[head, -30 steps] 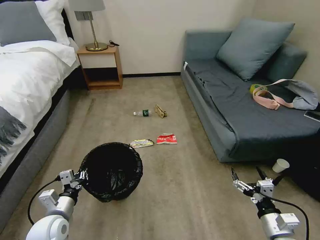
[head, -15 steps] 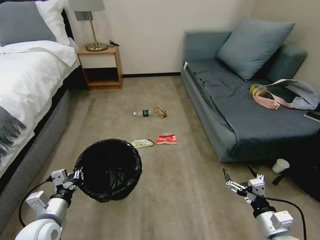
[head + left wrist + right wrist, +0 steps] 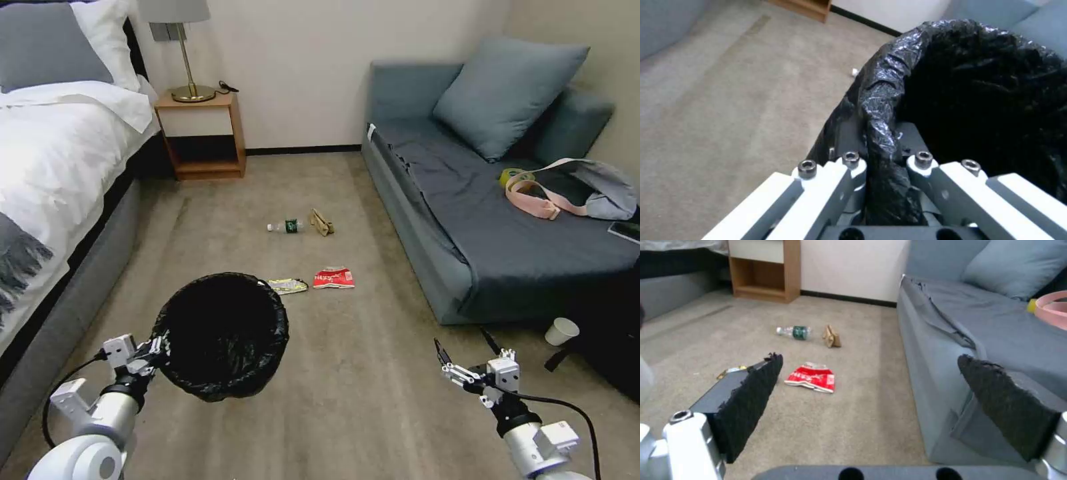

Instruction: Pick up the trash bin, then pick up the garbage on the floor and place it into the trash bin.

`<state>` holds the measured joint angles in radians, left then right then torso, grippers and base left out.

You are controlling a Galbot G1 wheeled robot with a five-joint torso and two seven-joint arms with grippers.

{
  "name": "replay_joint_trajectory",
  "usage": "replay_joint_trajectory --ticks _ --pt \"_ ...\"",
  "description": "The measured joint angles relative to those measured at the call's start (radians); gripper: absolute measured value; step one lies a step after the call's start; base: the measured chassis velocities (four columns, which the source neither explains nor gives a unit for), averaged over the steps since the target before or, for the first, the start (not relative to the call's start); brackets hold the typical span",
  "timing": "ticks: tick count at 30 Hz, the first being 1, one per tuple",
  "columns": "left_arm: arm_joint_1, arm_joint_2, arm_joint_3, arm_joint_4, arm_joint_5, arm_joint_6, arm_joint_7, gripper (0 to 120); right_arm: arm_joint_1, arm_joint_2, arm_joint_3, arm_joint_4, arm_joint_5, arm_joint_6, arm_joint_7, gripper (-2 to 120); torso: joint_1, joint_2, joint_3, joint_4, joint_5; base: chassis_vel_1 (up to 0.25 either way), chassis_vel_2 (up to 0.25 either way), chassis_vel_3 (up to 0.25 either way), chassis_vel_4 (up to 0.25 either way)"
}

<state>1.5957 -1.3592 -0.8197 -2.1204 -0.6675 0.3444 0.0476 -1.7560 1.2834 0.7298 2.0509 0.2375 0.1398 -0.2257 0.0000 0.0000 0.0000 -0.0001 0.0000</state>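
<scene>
because i need the trash bin (image 3: pixel 223 333) carried, my left gripper (image 3: pixel 155 348) has its fingers clamped on the near-left rim; the right gripper (image 3: pixel 465 350) hangs near right, fingers spread, free for the garbage (image 3: pixel 333 278) farther ahead on the floor

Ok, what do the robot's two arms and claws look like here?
Both arms are white-and-silver cylinders with black joint collars and a looping black cable each. The left claw has white links with dark hex bolts; the right claw has thin dark fingers faced with frayed black foam pads.

Trash bin (image 3: pixel 223 333) liner — glossy crinkled plastic; carpet (image 3: pixel 347 400) matt.
</scene>
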Motion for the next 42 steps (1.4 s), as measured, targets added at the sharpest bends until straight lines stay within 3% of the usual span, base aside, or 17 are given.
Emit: replay_joint_trajectory --ticks 7,42 --pt "-0.027 -0.011 0.008 -0.011 0.006 0.021 -0.015 5 0.005 0.006 -0.014 -0.001 -0.004 0.000 -0.002 100 0.000 0.000 0.000 0.0000 0.0001 0.000 0.000 0.000 0.000" --pt "-0.016 -0.002 -0.042 0.010 0.002 -0.002 -0.012 5 -0.001 0.007 -0.021 -0.005 -0.013 -0.002 -0.017 100 0.000 0.000 0.000 0.0001 0.0000 0.000 0.000 0.000 0.000"
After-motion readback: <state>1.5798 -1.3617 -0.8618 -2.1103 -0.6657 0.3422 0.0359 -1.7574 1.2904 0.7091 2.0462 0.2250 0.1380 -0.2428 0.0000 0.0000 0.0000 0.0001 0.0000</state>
